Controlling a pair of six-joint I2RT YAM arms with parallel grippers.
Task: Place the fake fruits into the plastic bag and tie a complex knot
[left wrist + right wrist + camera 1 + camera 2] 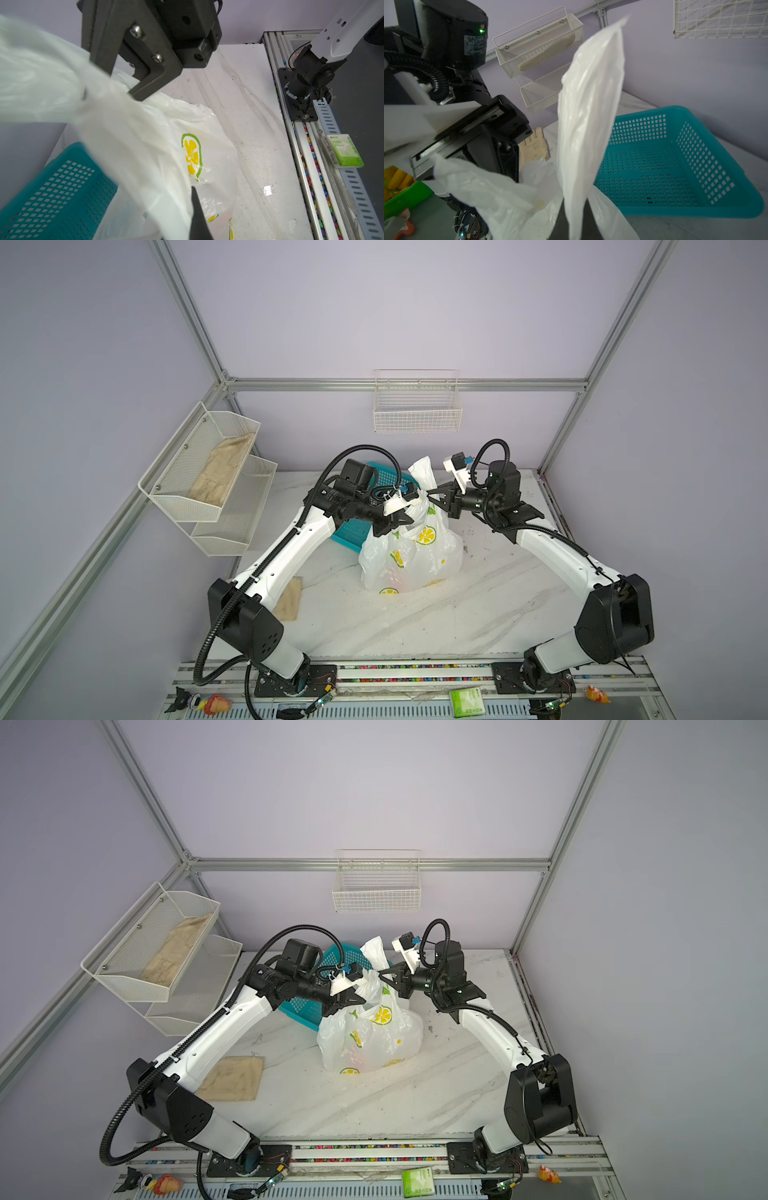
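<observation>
The plastic bag [419, 556] [374, 1036], translucent white with lemon prints, stands upright mid-table. The fake fruits are hidden; only a faint reddish tint shows through its lower wall [225, 217]. My left gripper [409, 520] [360, 1001] is shut on gathered film at the bag's top left; in the left wrist view one dark finger [197, 216] shows, the other lies under film. My right gripper [430, 494] [381, 973] is shut on a handle strip [591, 104] that stands straight up from between its fingers [591, 224]. The two grippers are close together above the bag.
A teal perforated basket [353, 533] [675, 166] lies tilted behind the bag, under the left arm. A beige glove [232, 1079] lies on the table's left. White mesh shelves [208, 472] hang on the left wall, a wire basket [417, 406] at the back. A green packet [467, 701] sits on the front rail.
</observation>
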